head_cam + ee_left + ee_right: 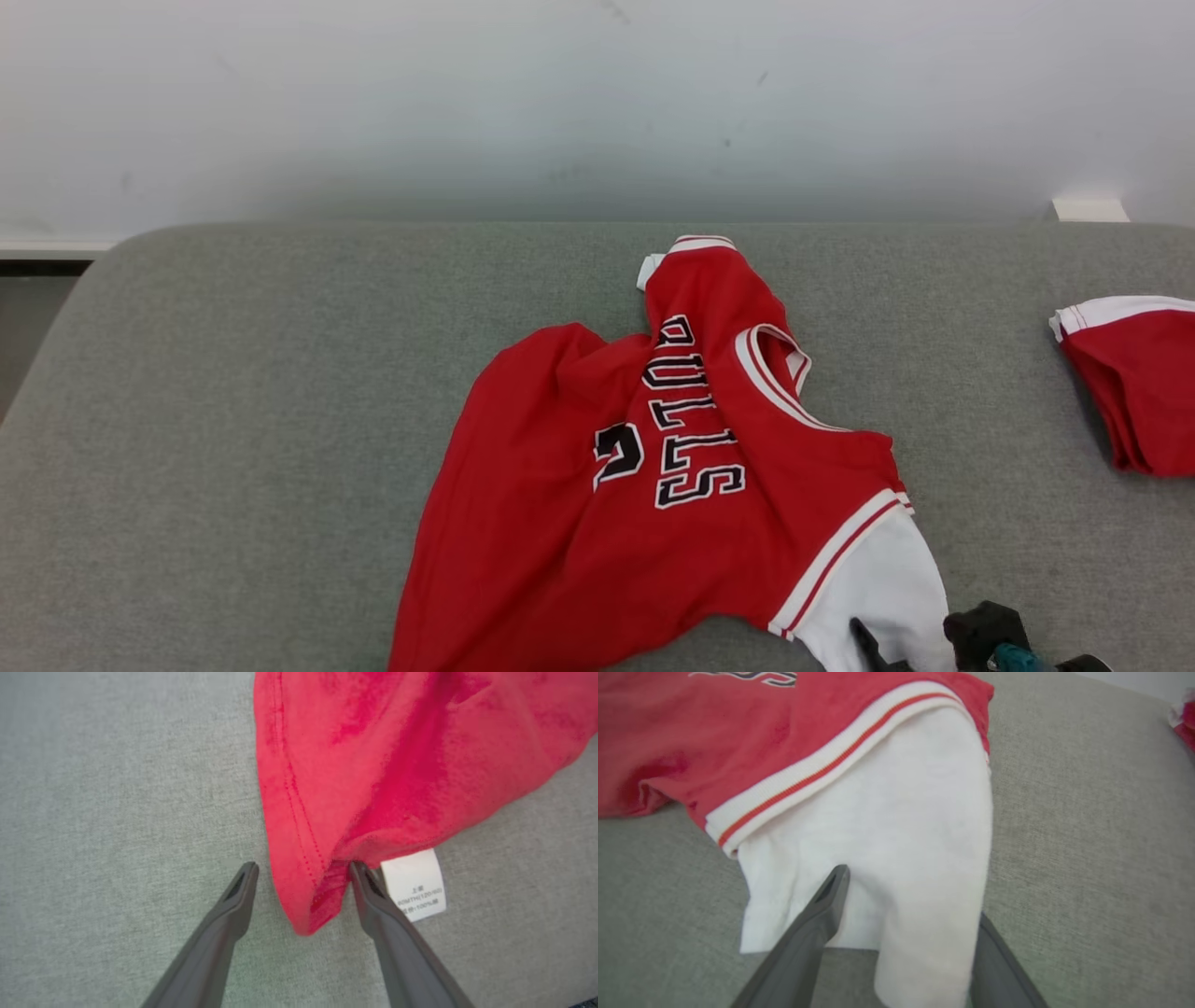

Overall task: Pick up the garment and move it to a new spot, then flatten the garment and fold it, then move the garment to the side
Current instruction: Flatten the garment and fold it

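Right gripper [910,896], closest in: jaws spread wide, nothing clamped. White sleeve [901,826] of the jersey lies between its two fingers. One finger rests on top of the cloth; the other is partly hidden under the sleeve's folded edge.

Left gripper [302,865]: also wide open and released. The red hem corner [303,905] sits between the fingers. One tip touches the cloth edge next to the white care label [416,884]; the other stands just clear, over bare grey fabric.

Red Bulls jersey [579,485]: rumpled, mid-table on the grey fabric-covered table [233,420], lettering up, with the near hem running off the bottom of the head view. A second red garment [1134,383] lies well apart at the right edge.

Step, as I judge it: pinching both ends for the first lift.

Doing it well:
- Drive both fingertips down to the table before closing, so each takes the full thickness of cloth.
- Left hold is on a thin corner. Go deeper past the hem stitching or it may slip out.
- Close both together and lift evenly to spread the body.
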`<state>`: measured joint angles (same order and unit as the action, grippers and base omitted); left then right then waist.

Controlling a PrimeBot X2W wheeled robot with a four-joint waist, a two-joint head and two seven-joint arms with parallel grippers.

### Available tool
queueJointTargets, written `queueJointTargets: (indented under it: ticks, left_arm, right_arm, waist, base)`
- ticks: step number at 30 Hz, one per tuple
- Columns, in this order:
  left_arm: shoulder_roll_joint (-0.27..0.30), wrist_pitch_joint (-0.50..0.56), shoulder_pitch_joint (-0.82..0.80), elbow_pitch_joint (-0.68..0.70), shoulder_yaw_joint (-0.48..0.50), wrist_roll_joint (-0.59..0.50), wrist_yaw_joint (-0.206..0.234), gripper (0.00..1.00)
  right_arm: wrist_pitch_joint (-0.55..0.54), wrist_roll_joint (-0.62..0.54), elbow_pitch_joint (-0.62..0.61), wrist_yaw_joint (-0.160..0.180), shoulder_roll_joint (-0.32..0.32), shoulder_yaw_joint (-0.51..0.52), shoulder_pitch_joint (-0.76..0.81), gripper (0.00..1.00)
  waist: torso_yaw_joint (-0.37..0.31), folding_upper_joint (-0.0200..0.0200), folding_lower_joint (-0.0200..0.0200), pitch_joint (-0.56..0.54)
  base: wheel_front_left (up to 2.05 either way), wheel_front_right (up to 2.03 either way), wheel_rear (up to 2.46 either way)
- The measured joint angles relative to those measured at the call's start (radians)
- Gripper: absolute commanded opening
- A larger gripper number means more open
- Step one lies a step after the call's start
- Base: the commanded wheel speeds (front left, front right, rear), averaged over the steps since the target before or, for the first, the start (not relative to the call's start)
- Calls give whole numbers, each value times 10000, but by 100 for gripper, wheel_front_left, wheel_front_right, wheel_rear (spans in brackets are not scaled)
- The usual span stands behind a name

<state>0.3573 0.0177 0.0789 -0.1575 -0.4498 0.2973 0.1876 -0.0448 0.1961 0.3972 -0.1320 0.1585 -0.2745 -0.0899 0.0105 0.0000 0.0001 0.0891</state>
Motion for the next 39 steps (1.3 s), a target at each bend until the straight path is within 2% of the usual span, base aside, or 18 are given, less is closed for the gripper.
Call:
queueJointTargets:
  ticks: [6, 7, 8, 9, 10, 11, 14, 17, 19, 21, 23, 25, 26, 29, 33, 35, 39]
  left_arm:
    - [-27, 251, -12, -184, -81, 148, -132, 100]
    - [-25, 249, -34, -182, -94, 161, -184, 91]
    - [-38, 245, -90, -186, -90, 203, -203, 69]
    - [-56, 245, -151, -194, -92, 251, -247, 37]
    - [-79, 245, -206, -217, -107, 316, -328, 21]
    - [-140, 240, -244, -232, -88, 422, -399, 0]
    - [-401, 546, -328, -282, -15, 1120, -811, 0]
    - [-602, 859, -333, 52, 265, 2061, -1191, 0]
    - [-575, 1068, -352, 656, 562, 2591, -1394, 0]
    - [-506, 1298, -374, 1490, 947, 3235, -1563, 0]
    - [-566, 1618, -385, 2485, 1321, 4328, -1900, 0]
    - [-604, 1852, -450, 3503, 1781, 5208, -2015, 0]
    - [-510, 2094, -666, 4474, 2234, 5833, -2052, 0]
    - [-437, 2474, -1168, 5891, 2788, 6642, -1948, 0]
    - [-219, 3020, -2096, 7283, 3438, 7340, -1542, 0]
    - [-153, 3352, -2692, 7703, 3705, 7733, -1290, 0]
    - [382, 4073, -4143, 7843, 3998, 7921, -924, 0]
  right_arm:
    - [-293, 105, 673, 0, -100, -422, -705, 100]
    - [-291, 157, 784, 0, -130, -458, -823, 100]
    - [-301, 242, 901, 0, -178, -518, -935, 100]
    - [-364, 378, 993, 2, -205, -614, -1042, 90]
    - [-341, 510, 1081, 33, -205, -709, -1143, 31]
    - [-234, 688, 1177, 31, -215, -736, -1227, 0]
    - [-136, 1356, 1398, 29, -174, -815, -1394, 0]
    - [-8, 2811, 1009, 17, -198, -650, -1344, 0]
    - [25, 3545, 201, 15, 130, -518, -1343, 0]
    - [15, 3877, -796, 15, 740, -343, -1328, 0]
    - [-121, 4451, -1916, 17, 1177, -67, -1223, 0]
    - [-343, 4955, -3135, 17, 1469, 343, -1035, 0]
    - [-566, 5325, -4343, 17, 1764, 899, -884, 0]
    - [-922, 5680, -6057, 17, 1896, 2000, -824, 0]
    - [-1925, 6019, -7979, 17, 1904, 3256, -1034, 0]
    - [-2619, 6215, -8663, 17, 1894, 3751, -1348, 0]
    - [-4213, 6671, -9336, 17, 2073, 4493, -2284, 0]
  waist:
    - [-18, 0, 0, 290]
    - [-8, 0, 0, 316]
    - [11, 0, 0, 331]
    - [35, 0, 0, 341]
    - [62, 0, 0, 342]
    - [86, 0, 0, 338]
    - [150, 0, 0, 244]
    - [195, 0, 0, 85]
    - [178, -1, 0, -40]
    - [107, 0, 0, -147]
    - [0, 0, 0, -236]
    - [-110, 0, 0, -320]
    - [-204, 0, 0, -421]
    - [-335, 0, 0, -548]
    - [-506, 0, 0, -661]
    - [-556, 0, 0, -680]
    - [-584, 0, 0, -546]
  base:
    - [0, 0, 0]
    - [0, 0, 0]
    - [0, 0, 0]
    - [0, 0, 0]
    - [0, 0, 0]
    - [0, 0, 0]
    - [0, 0, 0]
    - [0, 0, 0]
    - [0, 0, 0]
    - [0, 0, 0]
    - [0, 0, 0]
    - [0, 0, 0]
    - [0, 0, 0]
    - [0, 0, 0]
    - [0, 0, 0]
    - [0, 0, 0]
    - [0, 0, 0]
